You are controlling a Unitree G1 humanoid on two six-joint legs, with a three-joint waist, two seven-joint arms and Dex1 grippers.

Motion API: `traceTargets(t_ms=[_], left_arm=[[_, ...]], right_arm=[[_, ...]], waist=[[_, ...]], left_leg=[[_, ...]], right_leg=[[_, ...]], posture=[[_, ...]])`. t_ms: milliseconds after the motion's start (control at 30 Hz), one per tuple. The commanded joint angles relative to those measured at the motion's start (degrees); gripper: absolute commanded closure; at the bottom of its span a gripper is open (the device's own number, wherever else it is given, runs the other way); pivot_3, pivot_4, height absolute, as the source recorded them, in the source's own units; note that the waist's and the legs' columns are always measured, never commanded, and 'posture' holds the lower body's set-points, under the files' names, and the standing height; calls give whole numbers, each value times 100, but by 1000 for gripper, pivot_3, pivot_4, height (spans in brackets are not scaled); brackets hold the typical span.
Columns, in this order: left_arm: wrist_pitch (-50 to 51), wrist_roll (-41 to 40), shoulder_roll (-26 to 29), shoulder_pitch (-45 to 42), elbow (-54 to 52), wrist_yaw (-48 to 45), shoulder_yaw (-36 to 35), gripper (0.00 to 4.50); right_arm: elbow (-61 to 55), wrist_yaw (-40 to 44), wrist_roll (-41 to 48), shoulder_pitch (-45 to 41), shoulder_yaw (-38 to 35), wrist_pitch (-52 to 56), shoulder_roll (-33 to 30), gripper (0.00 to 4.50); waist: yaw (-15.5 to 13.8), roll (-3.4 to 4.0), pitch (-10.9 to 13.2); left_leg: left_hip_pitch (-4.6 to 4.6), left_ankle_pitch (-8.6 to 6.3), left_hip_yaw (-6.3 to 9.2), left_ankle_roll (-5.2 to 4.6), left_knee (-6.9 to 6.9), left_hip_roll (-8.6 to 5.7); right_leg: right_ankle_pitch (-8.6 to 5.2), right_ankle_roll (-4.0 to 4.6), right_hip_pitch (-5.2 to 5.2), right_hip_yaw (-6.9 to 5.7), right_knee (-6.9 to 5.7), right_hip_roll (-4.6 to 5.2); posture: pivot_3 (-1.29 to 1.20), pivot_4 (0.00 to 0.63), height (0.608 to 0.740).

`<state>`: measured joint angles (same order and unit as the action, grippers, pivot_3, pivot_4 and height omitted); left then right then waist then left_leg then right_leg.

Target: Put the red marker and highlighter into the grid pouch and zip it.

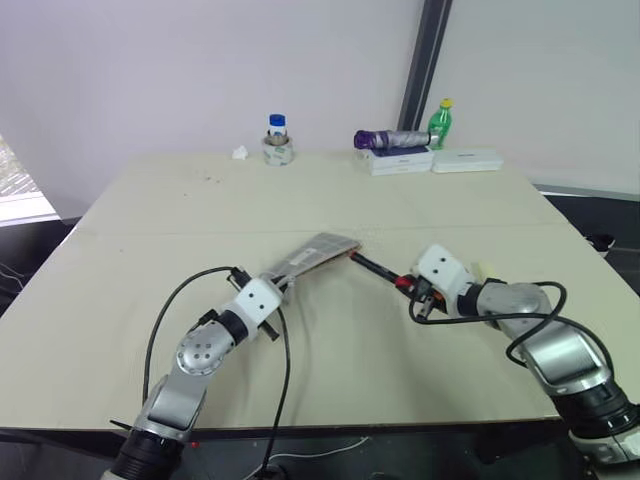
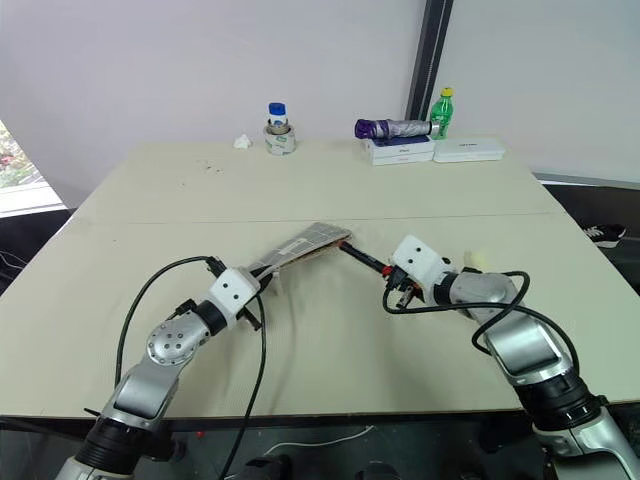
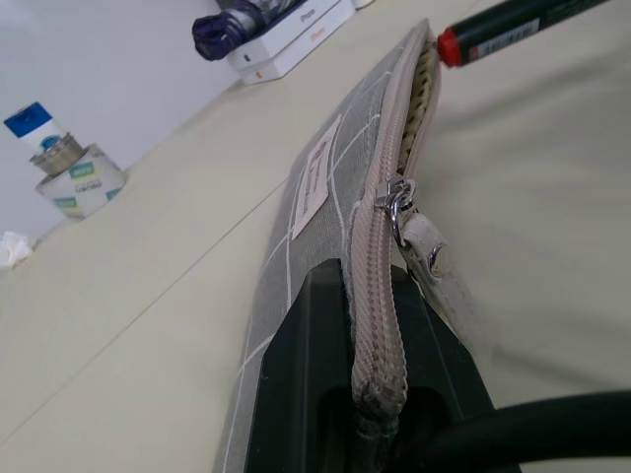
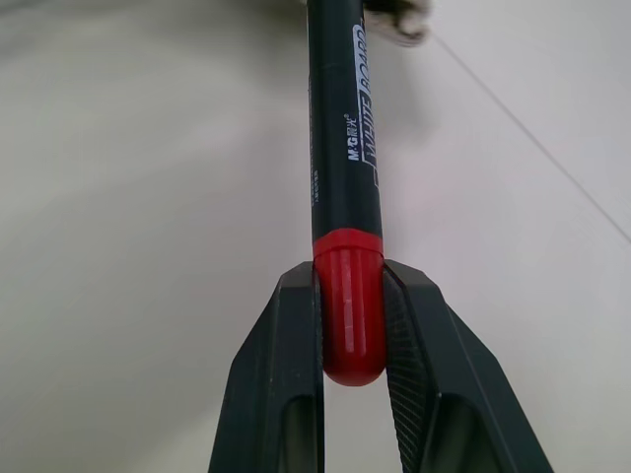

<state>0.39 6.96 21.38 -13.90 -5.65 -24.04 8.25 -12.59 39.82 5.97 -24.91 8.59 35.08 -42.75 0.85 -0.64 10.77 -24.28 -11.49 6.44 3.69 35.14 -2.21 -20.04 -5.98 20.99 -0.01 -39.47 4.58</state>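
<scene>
Near the middle of the table [image 1: 150,200], head views: left gripper [image 1: 270,290] is clamped on the near end of the grid pouch [image 1: 315,252], holding it lifted with its far end pointing at the right gripper [image 1: 408,285], which pinches the red marker [image 1: 372,267] by its red end, tip just at the pouch mouth. Highlighter [image 2: 478,261] lies behind the right wrist, toward the table's right edge, mostly hidden. Left wrist view: shows what the head views can't — zipper partly undone, pull hanging midway, mouth gaping only at the far end; soft fabric sags, so I'd hold it by the seam, as now. Right wrist view: both fingers [image 4: 286,394] squeeze the glossy cap; the barrel is stiff, light and probably slippery, so a cap-end grip may let it pivot. Pouch is a blur here.
</scene>
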Motion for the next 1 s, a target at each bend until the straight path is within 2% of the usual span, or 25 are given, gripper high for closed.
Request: traceTargets(t_ms=[33,300,733,1000], left_arm=[[-197,48,74,1,-250,-77,46,4500],[-270,101,124,-7,-218,-163,87,4500],[-14,68,-19,-87,-124,23,-124,4500],[-94,56,-16,-121,-117,-40,-66,4500]], right_arm=[[-163,39,-131,-129,32,-192,15,4216],[-354,130,-247,-172,141,-142,36,4216],[-252,240,-237,71,-459,-136,-415,4216],[-99,216,-277,23,-375,-263,-294,4216]], waist=[[-5,0,0],[-5,0,0],[2,0,0],[-7,0,0]], left_leg=[[0,0,0,0,0,0],[0,0,2,0,1,0],[0,0,1,0,1,-1],[1,0,0,0,2,0]], right_leg=[[0,0,-1,0,0,0],[0,0,-1,0,0,1],[0,0,-2,0,0,1],[1,-1,-3,0,0,1]], posture=[[0,150,737],[0,150,737],[0,150,737],[0,150,737]])
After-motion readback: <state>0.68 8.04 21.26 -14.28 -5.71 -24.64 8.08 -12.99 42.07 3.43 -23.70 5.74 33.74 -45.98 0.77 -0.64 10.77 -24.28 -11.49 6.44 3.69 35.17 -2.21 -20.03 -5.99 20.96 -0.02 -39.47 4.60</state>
